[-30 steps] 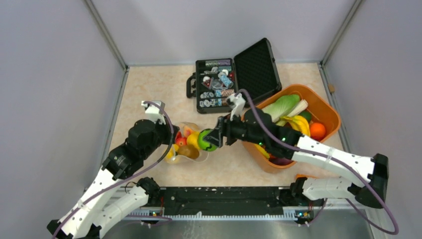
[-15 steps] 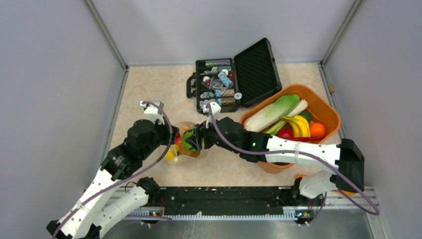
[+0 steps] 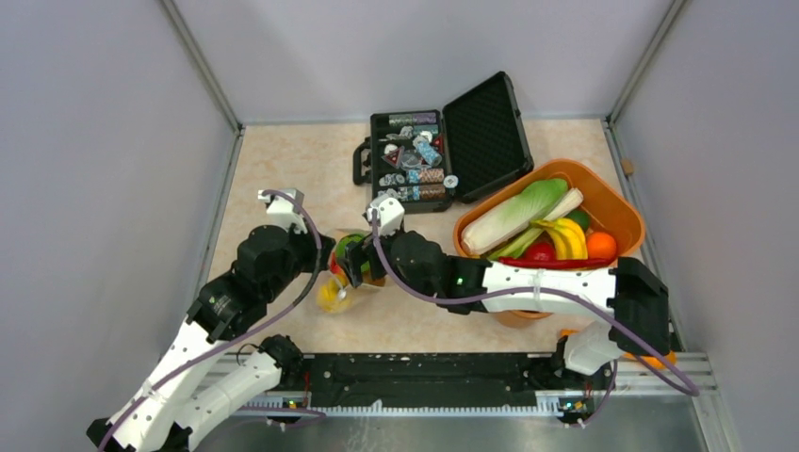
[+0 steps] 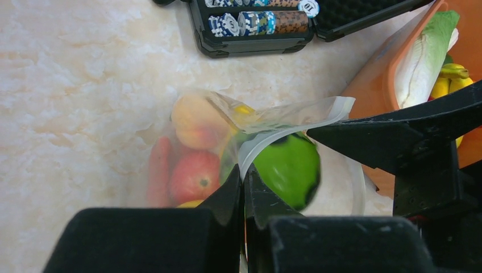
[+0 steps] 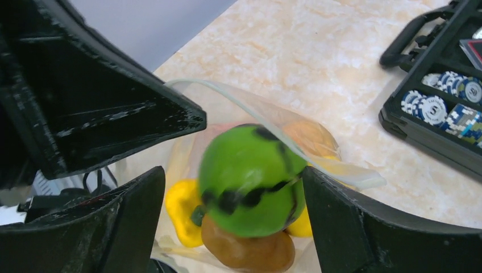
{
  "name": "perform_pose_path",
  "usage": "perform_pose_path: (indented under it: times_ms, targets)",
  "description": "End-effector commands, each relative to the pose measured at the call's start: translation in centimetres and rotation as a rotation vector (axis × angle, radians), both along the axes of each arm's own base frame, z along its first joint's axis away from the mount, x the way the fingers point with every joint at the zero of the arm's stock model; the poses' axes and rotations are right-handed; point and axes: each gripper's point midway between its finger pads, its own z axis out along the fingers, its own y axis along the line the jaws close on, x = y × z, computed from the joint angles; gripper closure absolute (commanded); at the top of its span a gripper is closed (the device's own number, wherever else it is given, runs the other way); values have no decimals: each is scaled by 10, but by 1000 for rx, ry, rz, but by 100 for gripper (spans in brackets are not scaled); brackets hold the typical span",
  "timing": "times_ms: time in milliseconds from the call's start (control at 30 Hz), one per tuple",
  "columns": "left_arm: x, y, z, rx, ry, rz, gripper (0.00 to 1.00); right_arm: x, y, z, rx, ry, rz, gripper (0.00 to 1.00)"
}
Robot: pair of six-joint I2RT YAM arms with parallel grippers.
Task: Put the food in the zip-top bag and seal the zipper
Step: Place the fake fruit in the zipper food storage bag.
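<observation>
Right claw and left claw together at the zip-top bag, orange tub to the right.

High rear overhead view; two close wrist views, opposite sides of zip-top bag

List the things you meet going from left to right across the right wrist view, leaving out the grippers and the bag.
yellow pepper → green striped fruit → black case of poker chips
</observation>
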Motion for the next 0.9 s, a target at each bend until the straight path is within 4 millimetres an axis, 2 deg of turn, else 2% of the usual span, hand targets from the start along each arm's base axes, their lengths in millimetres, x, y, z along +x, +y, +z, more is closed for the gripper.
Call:
perform_pose_path:
  times_ms: [0,67,233,367,467,567,667,867]
  targets:
    - [5,0,26,-54,-65,25,100,-17,6,63,117,-38,99,10]
    - [6,-1,26,-57,-65,22,100,-18,6,61,91,-22,106,9]
    - [7,1,29,-61,-75,33,100,-18,-6,76,117,-20,77,10]
    - [6,4,27,-54,-75,42,100,-6,-43,85,146,6,-69,16]
    - [6,3,25,-54,-71,40,100,1,-74,62,84,73,-186,17]
    - [6,2,25,-59,-72,38,100,-7,-88,33,39,174,-206,18]
    - [7,1,25,-62,-72,37,100,-27,-81,12,60,282,-128,23]
    - [8,-3,23,-66,-65,27,100,-56,-57,-33,39,417,-2,23]
